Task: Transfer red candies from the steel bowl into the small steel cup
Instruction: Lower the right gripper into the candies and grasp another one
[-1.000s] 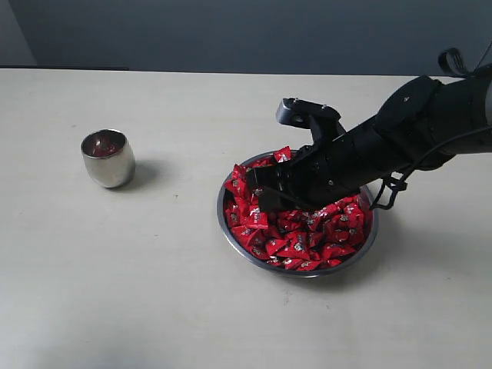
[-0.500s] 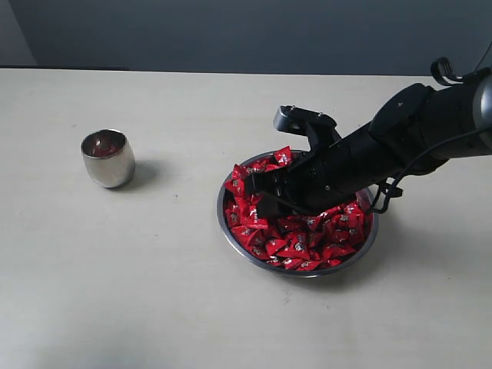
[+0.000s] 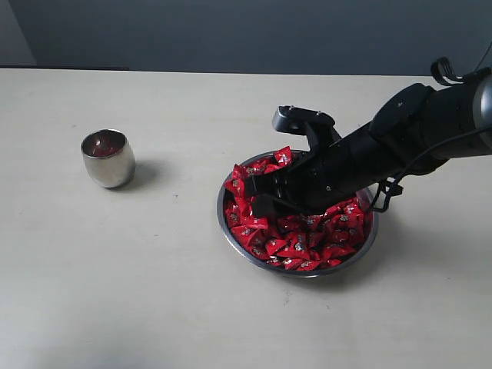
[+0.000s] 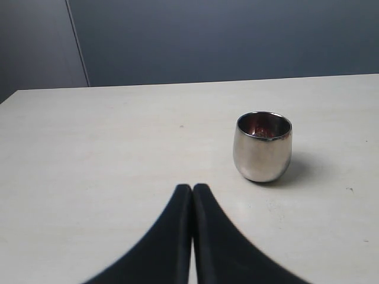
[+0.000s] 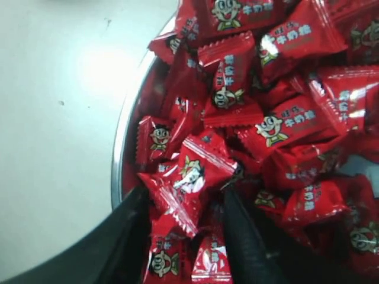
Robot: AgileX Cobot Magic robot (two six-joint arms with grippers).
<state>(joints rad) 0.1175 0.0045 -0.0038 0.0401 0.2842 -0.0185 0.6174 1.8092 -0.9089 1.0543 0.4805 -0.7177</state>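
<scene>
The steel bowl sits right of centre, heaped with red candies. My right gripper reaches down into the heap at the bowl's left side. In the right wrist view its jaws stand apart, open, with one red candy lying between the fingers and the bowl's rim beside them. The small steel cup stands upright far to the left, with red showing inside. In the left wrist view my left gripper is shut, empty, and well above the table short of the cup.
The pale table stretches bare between cup and bowl. A dark wall runs behind the table's far edge. The right arm slants in from the right over the bowl.
The right gripper has sunk slightly into the candies at the bowl's left side and its jaws have spread wider. The cup and bowl have not moved.
</scene>
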